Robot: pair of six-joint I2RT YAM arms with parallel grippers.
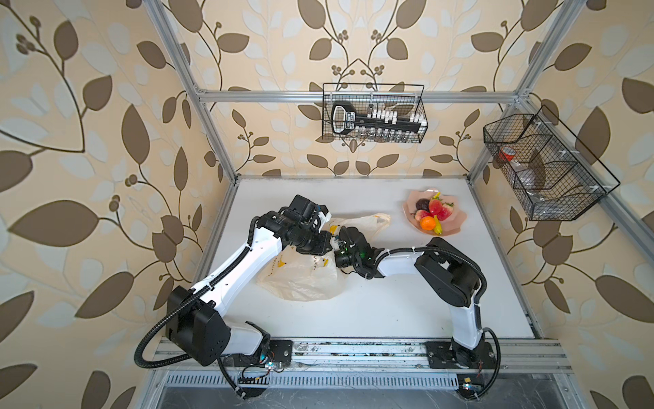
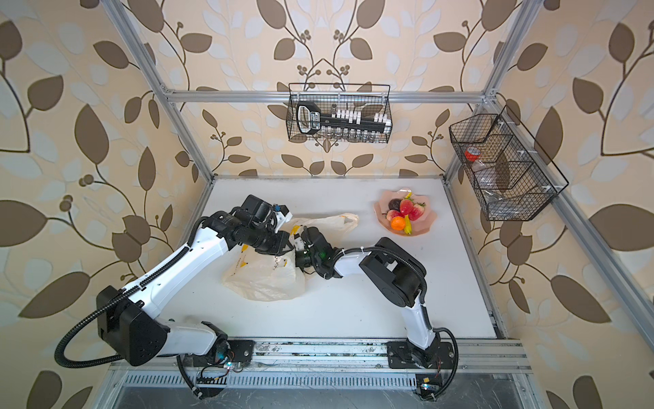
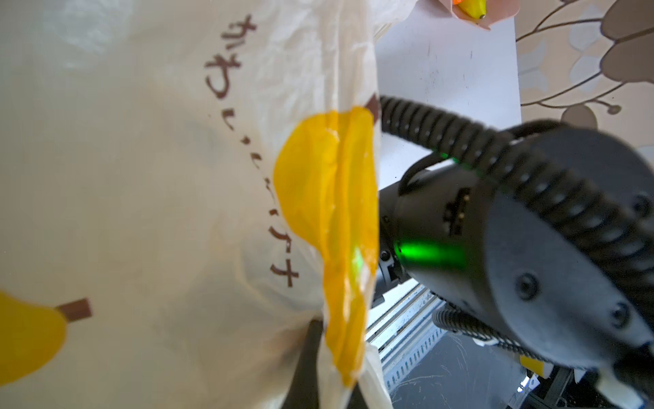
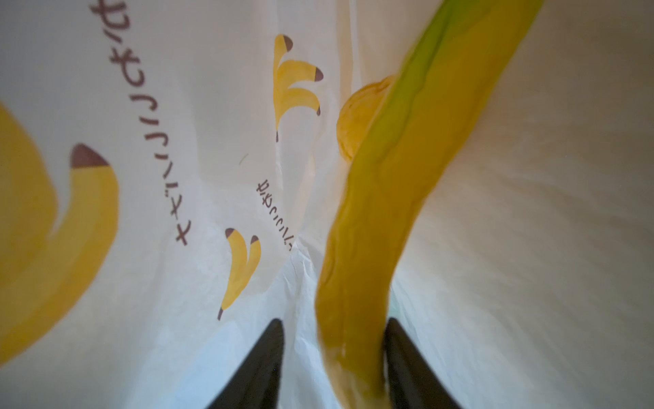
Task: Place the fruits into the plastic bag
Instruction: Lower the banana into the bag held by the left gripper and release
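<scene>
Right pincer, jaws apart, straddles glossy yellow toy banana inside crinkly cream plastic bag; left pincer clamps bag's edge.

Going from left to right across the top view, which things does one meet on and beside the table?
Left arm's black shoulder → plastic bag → pink plate with fruits → wire basket on the right wall.
</scene>
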